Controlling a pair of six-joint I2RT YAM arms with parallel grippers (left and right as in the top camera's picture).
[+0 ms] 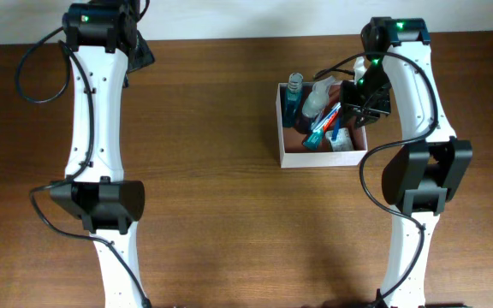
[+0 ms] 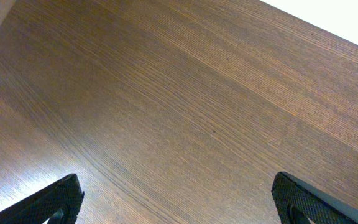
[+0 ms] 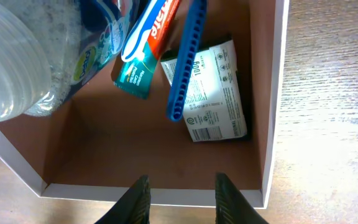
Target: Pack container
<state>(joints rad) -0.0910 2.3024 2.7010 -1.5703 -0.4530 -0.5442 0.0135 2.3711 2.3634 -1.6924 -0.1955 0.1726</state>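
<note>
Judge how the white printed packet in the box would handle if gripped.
The packet looks creased and glossy, like a wrapped bar of soap, so probably firm and somewhat slippery. Lying flat in a corner of the container, it would likely be hard to pinch.

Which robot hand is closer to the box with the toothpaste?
Right. The right gripper hangs just over the box's right edge. The left gripper is far off to the box's left, over bare table.

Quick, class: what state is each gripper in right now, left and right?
Left gripper: wide open, empty, above the bare table.
Right gripper: partly open, holding nothing, at the container wall.
</note>
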